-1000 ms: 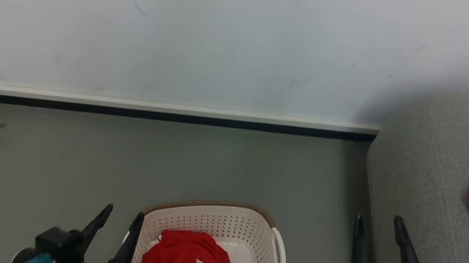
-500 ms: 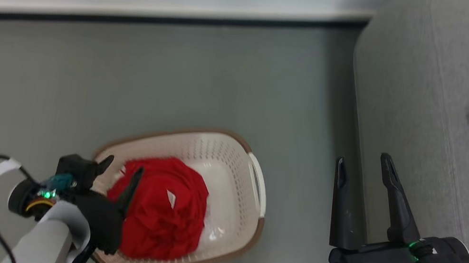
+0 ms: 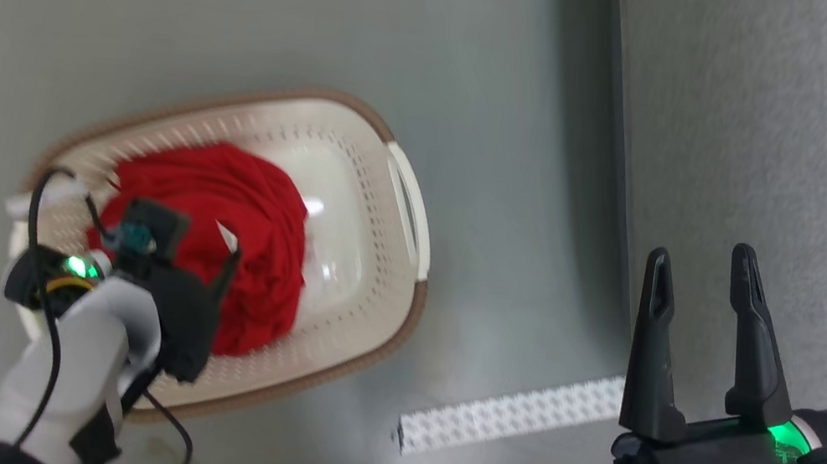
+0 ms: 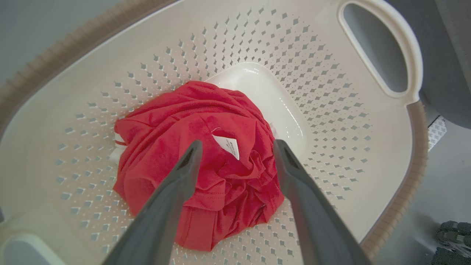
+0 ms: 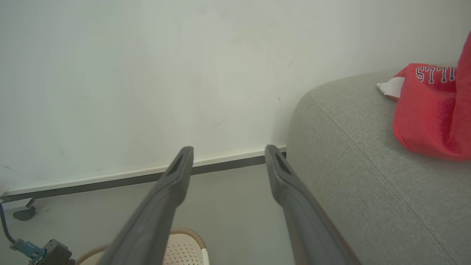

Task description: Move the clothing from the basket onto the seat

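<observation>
Left fingers (image 4: pixel 165 206) spread wide above the clothing (image 4: pixel 206 117).

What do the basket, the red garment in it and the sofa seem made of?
The basket: probably moulded plastic, smooth, slightly glossy; its floor glints and holes run in neat rows. The brown rim looks woven, perhaps imitation. The red garment: soft matte cloth, lying in crumpled folds. The sofa: coarse woven upholstery, matte, with visible weave and a seam.
</observation>
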